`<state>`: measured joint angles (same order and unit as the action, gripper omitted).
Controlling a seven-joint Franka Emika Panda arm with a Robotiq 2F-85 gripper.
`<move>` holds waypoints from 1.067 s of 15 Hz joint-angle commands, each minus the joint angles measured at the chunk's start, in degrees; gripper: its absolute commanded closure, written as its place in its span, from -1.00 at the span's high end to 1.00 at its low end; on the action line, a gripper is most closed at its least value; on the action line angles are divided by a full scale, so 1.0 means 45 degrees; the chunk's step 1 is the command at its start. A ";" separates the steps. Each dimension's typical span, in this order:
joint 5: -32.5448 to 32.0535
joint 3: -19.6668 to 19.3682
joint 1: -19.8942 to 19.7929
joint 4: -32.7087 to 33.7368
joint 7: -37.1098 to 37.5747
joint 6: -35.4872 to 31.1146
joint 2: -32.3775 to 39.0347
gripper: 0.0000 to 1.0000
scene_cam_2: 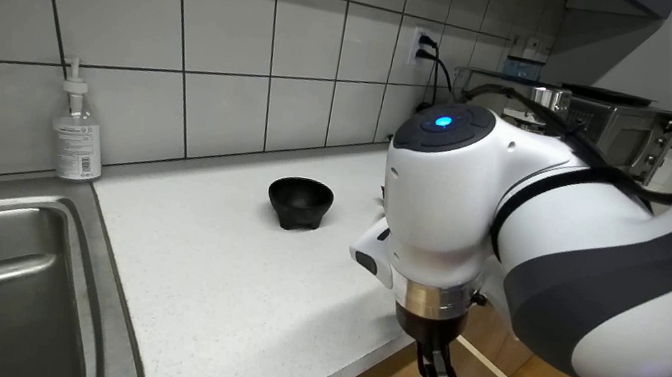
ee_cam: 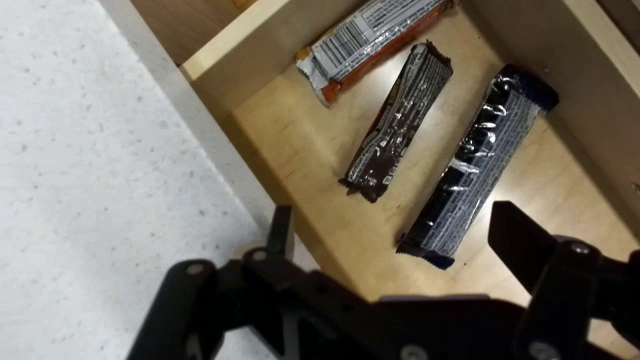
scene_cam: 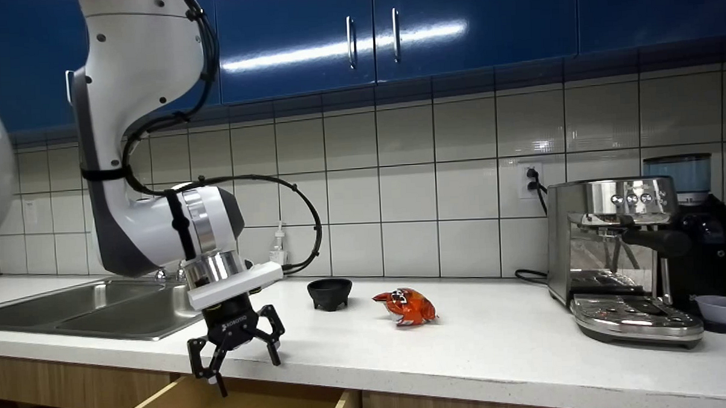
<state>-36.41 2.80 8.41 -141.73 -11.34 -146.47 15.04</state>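
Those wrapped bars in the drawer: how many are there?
3. In the wrist view, the orange-and-white bar lies near the top, the dark blue bar nearest the end effector, and the brown bar between them. The end effector may hide others.

In the wrist view, I had free room over the drawer floor (ee_cam: 312,170) at centre, hemmed by the counter (ee_cam: 115,175) at left and 3 wrapped bars (ee_cam: 400,122) toward upper right.
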 commanded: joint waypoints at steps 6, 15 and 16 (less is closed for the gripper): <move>0.0822 0.0131 -0.0322 0.0596 -0.0475 -0.0031 -0.1145 1.00; 0.1880 0.0144 -0.0534 0.2323 -0.1517 0.0332 -0.0551 1.00; 0.2008 0.0121 -0.0525 0.2469 -0.1419 0.0514 -0.0487 1.00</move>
<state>-29.77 2.80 6.97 -133.58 -15.78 -146.88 11.58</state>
